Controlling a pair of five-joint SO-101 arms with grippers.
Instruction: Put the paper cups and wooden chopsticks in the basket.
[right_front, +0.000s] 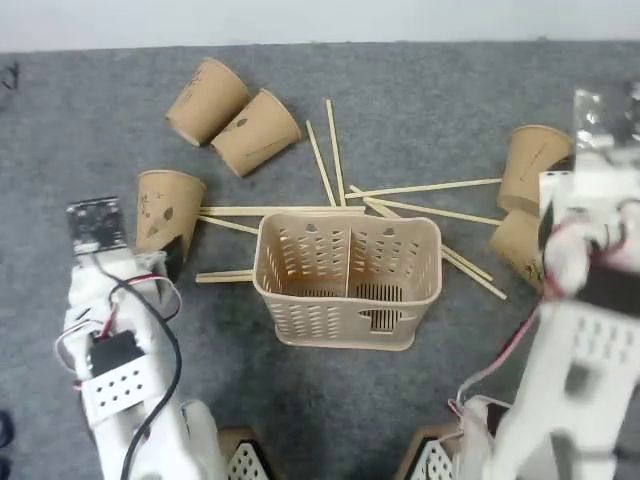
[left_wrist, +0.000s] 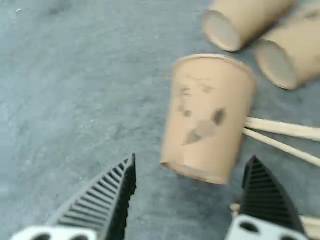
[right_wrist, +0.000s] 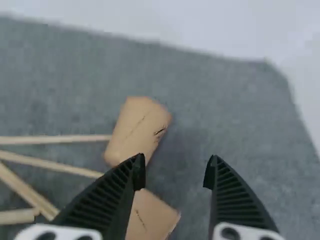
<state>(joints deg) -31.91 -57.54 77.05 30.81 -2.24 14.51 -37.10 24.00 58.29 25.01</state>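
Paper cup (left_wrist: 207, 117) lies just ahead of my left gripper (left_wrist: 192, 160), jaws spread wide, its long axis pointing back between them, narrower end closer.

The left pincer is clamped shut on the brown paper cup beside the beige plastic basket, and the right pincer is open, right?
No. The left wrist view shows the left pincer open, not touching the brown paper cup. The right pincer is open.
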